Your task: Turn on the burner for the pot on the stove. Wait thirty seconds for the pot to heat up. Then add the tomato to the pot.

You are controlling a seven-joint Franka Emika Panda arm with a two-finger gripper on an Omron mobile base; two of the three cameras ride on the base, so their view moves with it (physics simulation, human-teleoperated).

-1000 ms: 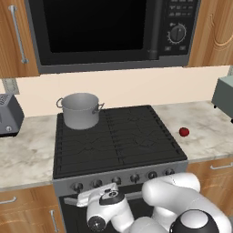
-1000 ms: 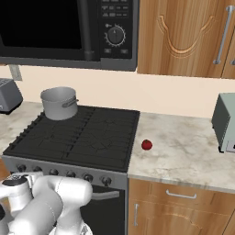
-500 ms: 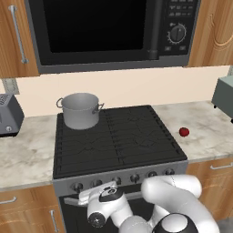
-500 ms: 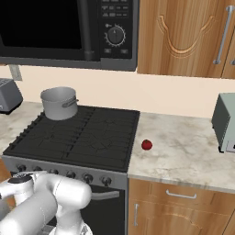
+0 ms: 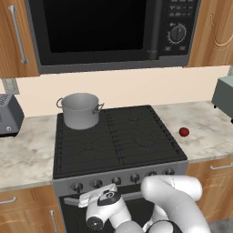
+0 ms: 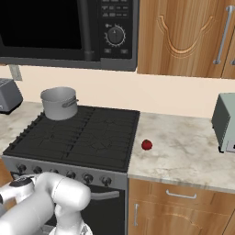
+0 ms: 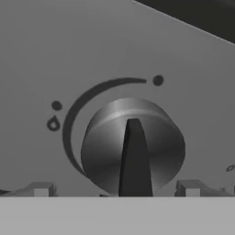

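Note:
The grey pot [image 5: 81, 110] [image 6: 58, 103] stands lidless on the rear left burner of the black stove [image 5: 119, 141] [image 6: 82, 137]. The small red tomato [image 5: 184, 132] [image 6: 146, 145] lies on the marble counter right of the stove. My gripper [image 5: 93, 196] [image 6: 16, 187] is low in front of the silver knob strip, near its left end. In the hand view a round grey knob [image 7: 133, 144] sits close ahead, its pointer ridge running toward the view's bottom. My gripper [image 7: 114, 188] is open, its two tips either side of the knob and apart from it.
A black microwave [image 5: 104, 32] hangs above the stove. A grey toaster [image 5: 8, 116] [image 6: 9, 94] sits on the left counter and a grey-green appliance [image 5: 224, 96] [image 6: 225, 121] on the right. The oven door handle [image 6: 103, 195] runs below the knobs.
The arm's elbow has swung a little to the left in the left base view while the hand stays at the knob strip. Pot and tomato have not moved.

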